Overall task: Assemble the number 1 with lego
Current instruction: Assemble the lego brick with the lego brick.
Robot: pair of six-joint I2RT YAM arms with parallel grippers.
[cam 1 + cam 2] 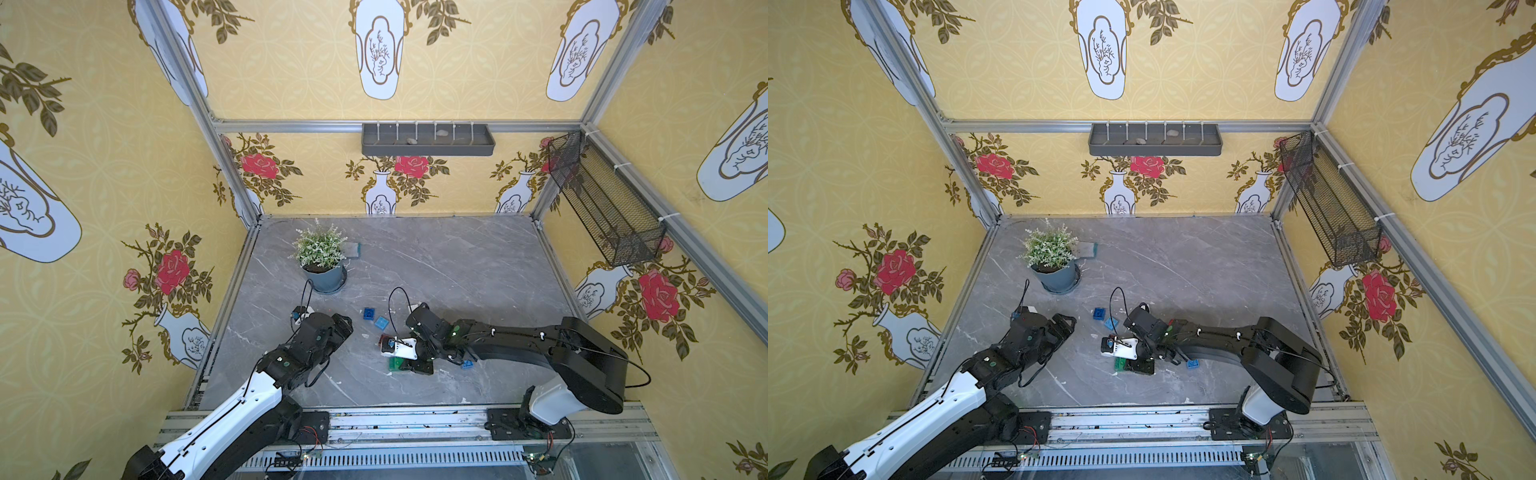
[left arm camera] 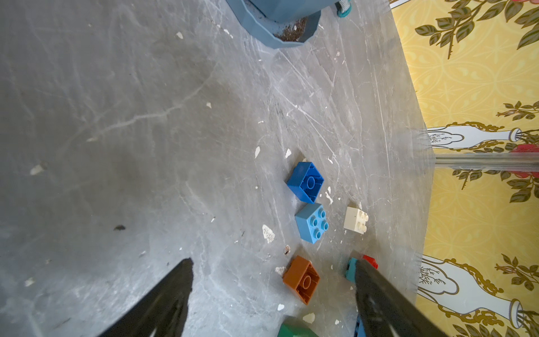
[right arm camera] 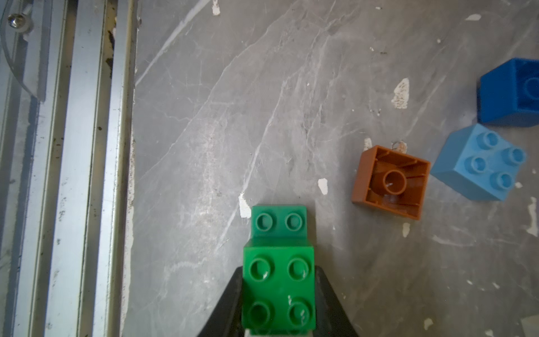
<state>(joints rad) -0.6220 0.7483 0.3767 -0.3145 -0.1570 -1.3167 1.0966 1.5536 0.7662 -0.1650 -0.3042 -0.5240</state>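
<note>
My right gripper (image 3: 278,294) is shut on a green square lego brick (image 3: 278,289). That brick sits on a longer green brick (image 3: 278,221) lying on the table; in both top views this green pair (image 1: 394,363) (image 1: 1119,365) shows beside the right gripper (image 1: 409,365). An orange-brown brick (image 3: 390,182) lies upside down nearby, with a light blue brick (image 3: 481,163) and a dark blue brick (image 3: 509,92) past it. My left gripper (image 2: 273,261) stands open and empty, short of the orange-brown brick (image 2: 302,278). A white brick (image 2: 355,219) and a red one (image 2: 371,260) lie further off.
A potted plant (image 1: 321,257) stands at the back left with a flat pad (image 1: 351,250) behind it. A small blue brick (image 1: 467,364) lies under the right arm. The metal rail (image 3: 81,146) runs along the table's front edge. A mesh basket (image 1: 602,199) hangs on the right wall.
</note>
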